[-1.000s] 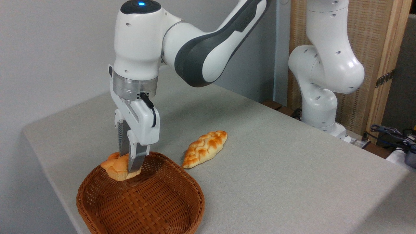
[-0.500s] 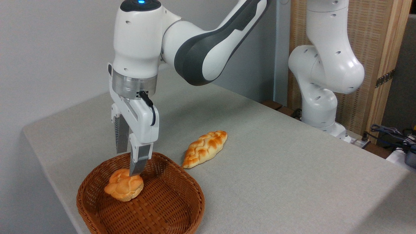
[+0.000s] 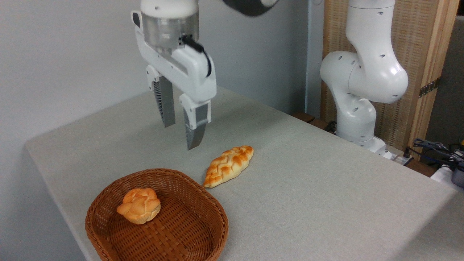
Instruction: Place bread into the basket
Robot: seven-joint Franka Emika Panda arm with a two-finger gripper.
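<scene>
The bread (image 3: pixel 139 205), a small round golden-orange bun with a knotted top, rests inside the reddish-brown wicker basket (image 3: pixel 203 203), toward its back left. My gripper (image 3: pixel 180 136) hangs open high above the table, up and to the right of the basket, with nothing between its fingers. It is well clear of the bun.
A longer braided loaf (image 3: pixel 229 165) lies on the grey table (image 3: pixel 326 188) just right of the basket's far rim. The arm's white base (image 3: pixel 359 108) stands at the back right. Cables (image 3: pixel 438 148) lie at the far right edge.
The gripper opened and dropped the bun into the basket, then rose and moved right, away from the basket. The bun now lies still on the basket floor.
</scene>
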